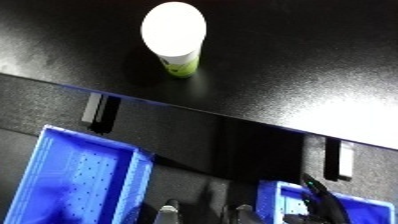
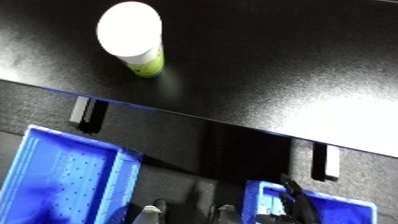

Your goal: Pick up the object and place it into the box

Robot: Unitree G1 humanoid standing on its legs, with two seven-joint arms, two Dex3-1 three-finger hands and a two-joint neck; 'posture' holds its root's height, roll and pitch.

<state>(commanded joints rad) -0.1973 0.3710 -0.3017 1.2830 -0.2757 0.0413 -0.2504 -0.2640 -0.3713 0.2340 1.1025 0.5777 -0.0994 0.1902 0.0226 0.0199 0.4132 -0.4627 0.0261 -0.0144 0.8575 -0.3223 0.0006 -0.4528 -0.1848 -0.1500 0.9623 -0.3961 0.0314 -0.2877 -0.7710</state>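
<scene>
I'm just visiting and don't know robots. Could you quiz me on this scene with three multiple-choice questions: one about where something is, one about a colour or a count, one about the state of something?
1. Where does the white-capped container stand?
A. on the black table
B. in the left blue bin
C. in the right blue bin

2. How many blue bins show?
A. one
B. two
C. three

3. How does the container stand?
A. on its side
B. upright, with nothing touching it
C. held by a hand

Answers:
1. A: it stands on the dark tabletop, beyond the table's front edge, clear of both bins.
2. B: one at the lower left, one at the lower right.
3. B: its white top faces the camera, green base on the table, and no hand is near it.
</scene>
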